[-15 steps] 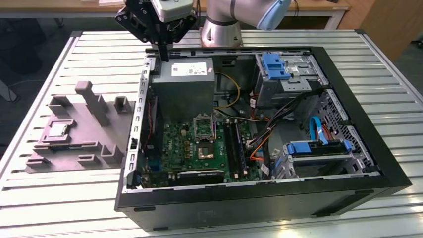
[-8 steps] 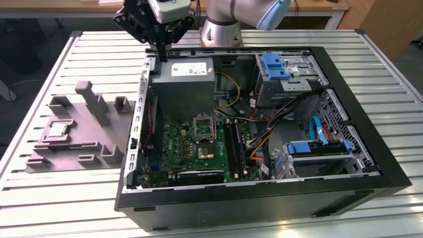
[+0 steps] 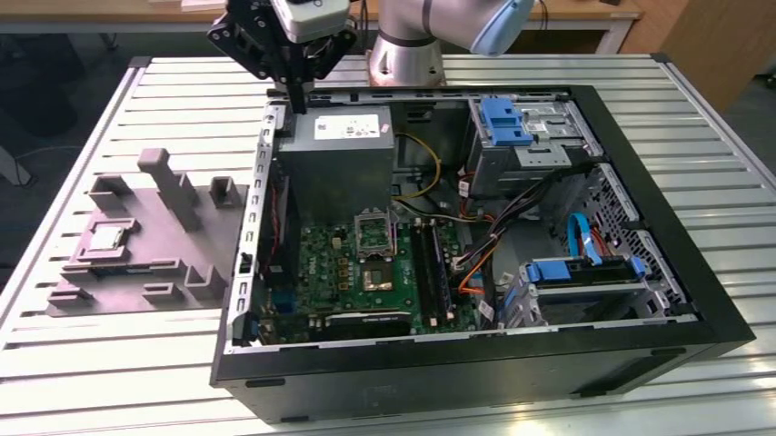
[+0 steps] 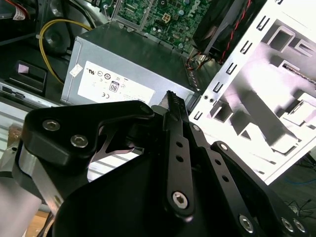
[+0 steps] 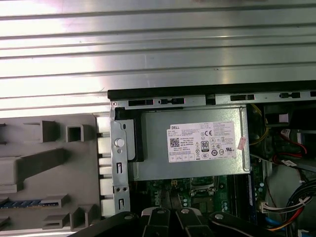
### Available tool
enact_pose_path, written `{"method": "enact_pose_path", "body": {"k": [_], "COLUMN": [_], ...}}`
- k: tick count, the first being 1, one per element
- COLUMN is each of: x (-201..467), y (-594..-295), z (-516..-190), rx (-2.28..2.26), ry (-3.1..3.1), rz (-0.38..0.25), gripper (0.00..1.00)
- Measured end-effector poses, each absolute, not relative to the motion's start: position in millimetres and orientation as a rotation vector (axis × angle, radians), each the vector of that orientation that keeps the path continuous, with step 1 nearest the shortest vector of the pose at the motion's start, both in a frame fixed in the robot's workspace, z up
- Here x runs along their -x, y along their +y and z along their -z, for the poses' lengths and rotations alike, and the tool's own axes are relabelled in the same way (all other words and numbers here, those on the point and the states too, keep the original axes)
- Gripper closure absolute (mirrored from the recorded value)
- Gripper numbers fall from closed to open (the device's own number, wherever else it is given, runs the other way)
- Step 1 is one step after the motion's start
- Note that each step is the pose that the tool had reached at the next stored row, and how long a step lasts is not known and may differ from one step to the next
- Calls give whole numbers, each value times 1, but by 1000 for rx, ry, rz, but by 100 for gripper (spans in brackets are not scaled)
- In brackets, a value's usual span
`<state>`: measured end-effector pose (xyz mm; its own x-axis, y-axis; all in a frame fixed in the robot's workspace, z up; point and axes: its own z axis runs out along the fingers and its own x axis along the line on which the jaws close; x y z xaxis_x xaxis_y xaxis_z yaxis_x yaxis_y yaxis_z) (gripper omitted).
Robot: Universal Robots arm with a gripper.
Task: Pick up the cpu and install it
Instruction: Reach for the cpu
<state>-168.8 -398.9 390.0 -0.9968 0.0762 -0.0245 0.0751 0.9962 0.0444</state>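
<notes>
The cpu (image 3: pixel 107 238) is a small pale square chip lying flat in a recess of the grey tray (image 3: pixel 182 272), on the exterior view's left beside the open computer case. My gripper (image 3: pixel 297 102) hangs shut and empty above the case's back left corner, over the top edge of the grey power supply (image 3: pixel 340 150) and well away from the cpu. The metal-framed socket (image 3: pixel 373 234) sits on the green motherboard in the middle of the case. In the second wrist view the black fingers (image 4: pixel 173 101) meet at their tips above the power supply (image 4: pixel 128 64).
The black case (image 3: pixel 679 272) holds blue drive brackets (image 3: pixel 503 121), bundled cables (image 3: pixel 485 245) and the empty socket below its raised frame. The tray has tall upright posts (image 3: pixel 170 186). Everything stands on a slatted metal table (image 3: pixel 73 363). The arm's base (image 3: pixel 406 59) is behind the case.
</notes>
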Motion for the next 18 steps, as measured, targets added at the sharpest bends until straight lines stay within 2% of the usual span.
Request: {"method": "enact_pose_path", "body": {"k": [18], "x": [196], "y": [-399], "z": [-390], "rx": [-120], "ry": [3128], "rz": [-83], "gripper": [89]}}
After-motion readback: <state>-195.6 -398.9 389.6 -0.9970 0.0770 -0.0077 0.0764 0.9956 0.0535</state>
